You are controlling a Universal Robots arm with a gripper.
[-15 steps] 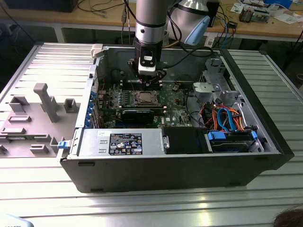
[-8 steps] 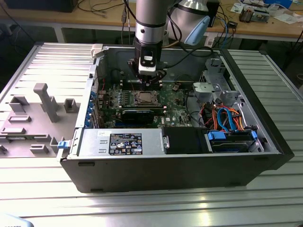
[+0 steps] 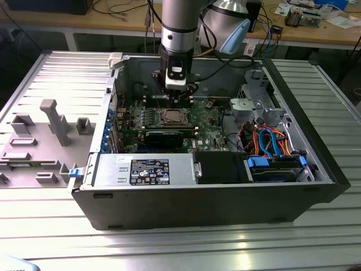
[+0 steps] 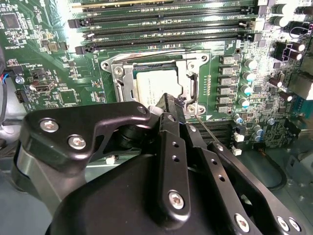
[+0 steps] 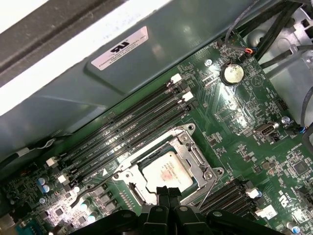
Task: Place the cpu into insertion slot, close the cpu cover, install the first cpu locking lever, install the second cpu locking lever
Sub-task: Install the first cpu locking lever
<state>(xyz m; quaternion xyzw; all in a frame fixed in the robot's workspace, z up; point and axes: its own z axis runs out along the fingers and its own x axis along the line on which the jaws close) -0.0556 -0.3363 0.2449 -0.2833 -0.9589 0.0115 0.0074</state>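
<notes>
The cpu (image 4: 155,84), a silver-grey square, lies flat in the insertion slot (image 4: 111,65) on the green board. Its top also shows in the first wrist view (image 5: 165,171) and in the exterior view (image 3: 171,117). The cpu cover (image 4: 128,82) lies down around it as a silvery frame (image 5: 194,152). A thin wire lever (image 4: 204,126) runs along one side of the socket. My gripper (image 4: 168,100) hangs just above the socket's edge, its black fingers (image 5: 169,192) pressed together with nothing seen between them. In the exterior view the gripper (image 3: 176,100) stands over the socket inside the open computer case.
Long black memory slots (image 5: 132,129) run beside the socket. A round coin battery (image 5: 232,74) and cables lie towards one corner. The case walls (image 3: 225,197), a power supply (image 3: 146,169) and a drive cage with blue and orange cables (image 3: 271,147) surround the board.
</notes>
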